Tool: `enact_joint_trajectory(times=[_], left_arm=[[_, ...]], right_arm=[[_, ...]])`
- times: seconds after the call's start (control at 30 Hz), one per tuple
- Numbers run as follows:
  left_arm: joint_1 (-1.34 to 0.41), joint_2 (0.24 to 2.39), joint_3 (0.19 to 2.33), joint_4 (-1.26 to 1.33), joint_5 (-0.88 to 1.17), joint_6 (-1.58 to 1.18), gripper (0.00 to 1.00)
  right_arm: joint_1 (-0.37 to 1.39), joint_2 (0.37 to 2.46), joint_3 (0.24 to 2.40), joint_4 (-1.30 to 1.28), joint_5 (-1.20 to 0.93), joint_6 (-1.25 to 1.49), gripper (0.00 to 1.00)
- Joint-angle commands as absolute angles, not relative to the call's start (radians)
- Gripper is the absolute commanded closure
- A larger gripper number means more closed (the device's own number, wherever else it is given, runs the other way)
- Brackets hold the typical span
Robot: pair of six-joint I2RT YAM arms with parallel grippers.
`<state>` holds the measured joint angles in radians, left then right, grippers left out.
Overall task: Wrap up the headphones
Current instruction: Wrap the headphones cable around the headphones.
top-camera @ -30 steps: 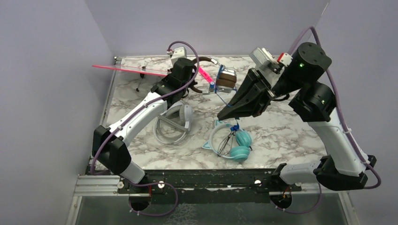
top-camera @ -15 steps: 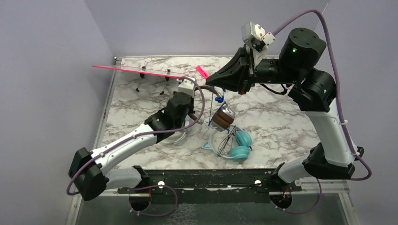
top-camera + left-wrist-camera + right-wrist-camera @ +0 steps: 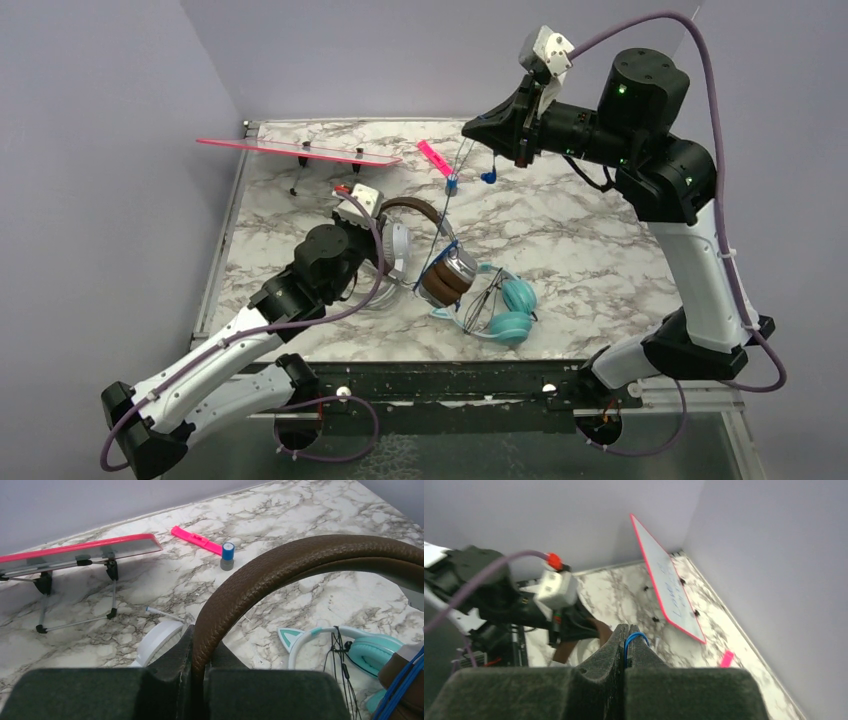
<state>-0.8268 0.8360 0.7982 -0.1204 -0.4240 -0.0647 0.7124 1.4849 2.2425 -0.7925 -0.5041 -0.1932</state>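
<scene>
Left arm's (image 3: 250,315) low, black foam-padded gripper (image 3: 192,647) clamped on brown padded headband (image 3: 300,555); right gripper's (image 3: 624,632) up high, pinching a blue cord (image 3: 637,635) I think.

Top view looks down from behind; close wrist views both catch the far-left board (image 3: 80,547), right seemingly from higher.

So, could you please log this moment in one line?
left gripper: shut on brown headphones; right gripper: shut on blue cord; teal headphones: on table
</scene>
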Motion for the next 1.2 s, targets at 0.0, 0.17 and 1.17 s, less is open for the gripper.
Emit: enact_joint_trajectory(times=[0.0, 0.17, 1.17], left_arm=[[-0.829, 0.764, 0.792, -0.130, -0.350, -0.085, 1.00], [-0.830, 0.731, 0.822, -0.174, -0.318, -0.142, 1.00], [-0.828, 0.779, 1.048, 0.079, -0.052, -0.448, 1.00]], right_arm=[[0.624, 1.425, 2.122, -0.769, -0.468, -0.222, 0.99], [0.526, 1.343, 1.919, -0.682, -0.562, -0.200, 0.99], [0.259, 1.237, 1.150, 0.014, -1.304, 0.248, 0.99]])
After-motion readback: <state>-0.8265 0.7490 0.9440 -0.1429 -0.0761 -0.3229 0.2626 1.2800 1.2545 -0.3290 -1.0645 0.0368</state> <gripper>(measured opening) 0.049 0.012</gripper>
